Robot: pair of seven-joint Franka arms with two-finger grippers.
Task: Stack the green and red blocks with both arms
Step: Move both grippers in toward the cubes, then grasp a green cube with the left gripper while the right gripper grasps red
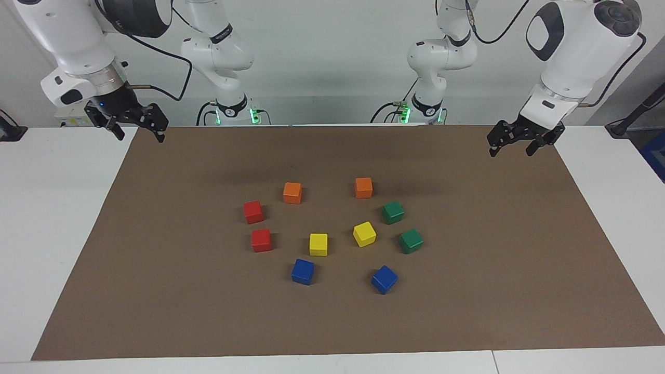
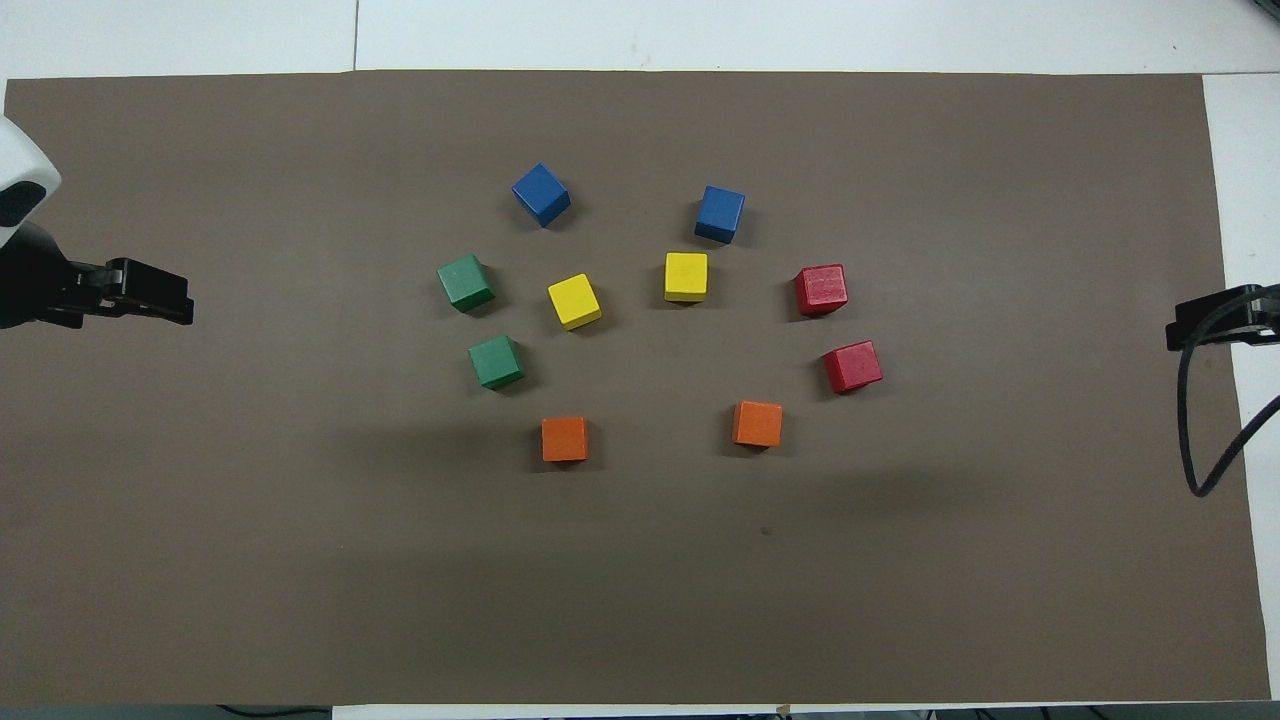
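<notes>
Facing view: left gripper (image 1: pixel 511 144) hanging up in the air over the corner of the brown mat (image 1: pixel 156 291) at its own end of the table, fingers apart, nothing between them. Right gripper (image 1: pixel 136 127) the same over the mat's other far corner, fingers spread and empty. 2 green blocks, one (image 1: pixel 393 212) and the other (image 1: pixel 411 240), well apart from the left gripper, toward the table's middle and lower on the mat than its tips. 2 red blocks, one (image 1: pixel 253 211) and the other (image 1: pixel 261 240), likewise well apart from the right gripper. All 4 flat on the mat, none stacked, so apparently the very start of the task (no reach begun).

Next move, as a guess: each gripper down and inward to the block nearest it, jaws squared to the block's flat sides, then a lift and a level set-down on its twin. Green pair sitting slightly turned, so a wrist twist probably needed there.

Overhead view: only the tips of the left gripper (image 2: pixel 150 293) and right gripper (image 2: pixel 1215 318) at the mat's 2 ends, with the ring of blocks between them. 2 orange blocks (image 2: pixel 565 439), 2 yellow blocks (image 2: pixel 574 301) and 2 blue blocks (image 2: pixel 541 194) sharing that ring, close enough to the targets to be nudged.

Surface: matte brown mat, flat, on a white table (image 2: pixel 800 35); plain pale wall (image 1: pixel 332 62) at the robots' end.
</notes>
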